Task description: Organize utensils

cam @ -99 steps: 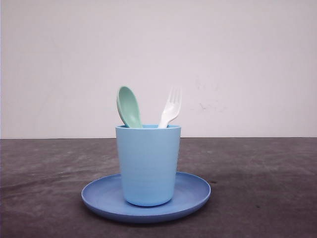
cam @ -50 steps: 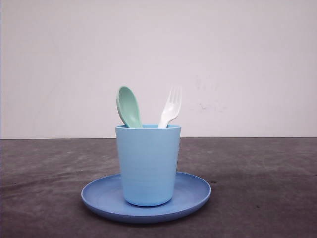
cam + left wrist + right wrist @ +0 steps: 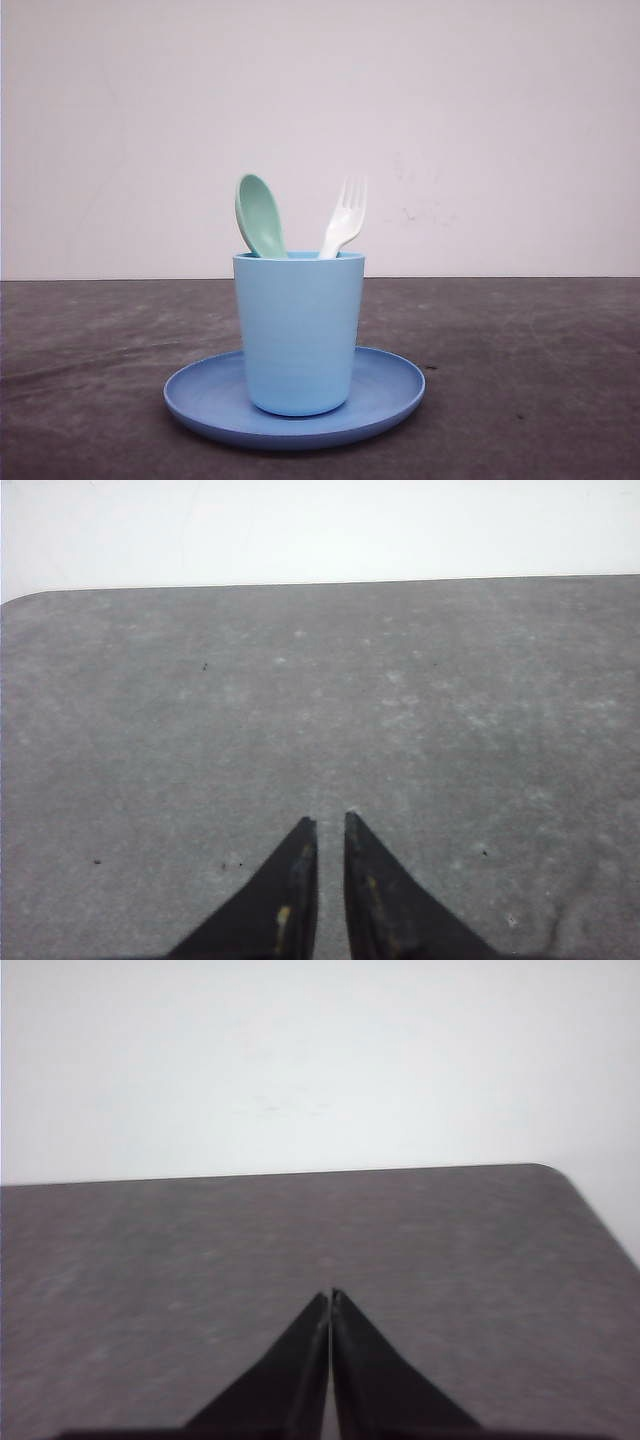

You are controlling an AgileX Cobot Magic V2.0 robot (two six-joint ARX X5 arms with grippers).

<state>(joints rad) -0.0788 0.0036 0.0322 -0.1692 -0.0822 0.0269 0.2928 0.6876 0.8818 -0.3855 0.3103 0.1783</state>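
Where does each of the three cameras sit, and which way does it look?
Front view: low over the table, facing forward at the cup on the plate, holding spoon and fork; wall behind.
Left wrist view: on the left arm, looking down over the left tool, nearly shut, to bare table.
Right wrist view: on the right arm, right tool shut, table edge and wall ahead.
Shared: the same grey table and white wall.

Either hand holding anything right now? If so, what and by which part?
Nothing is held. The left hand and right hand are both closed on nothing above bare table. The spoon and fork stand in the cup.
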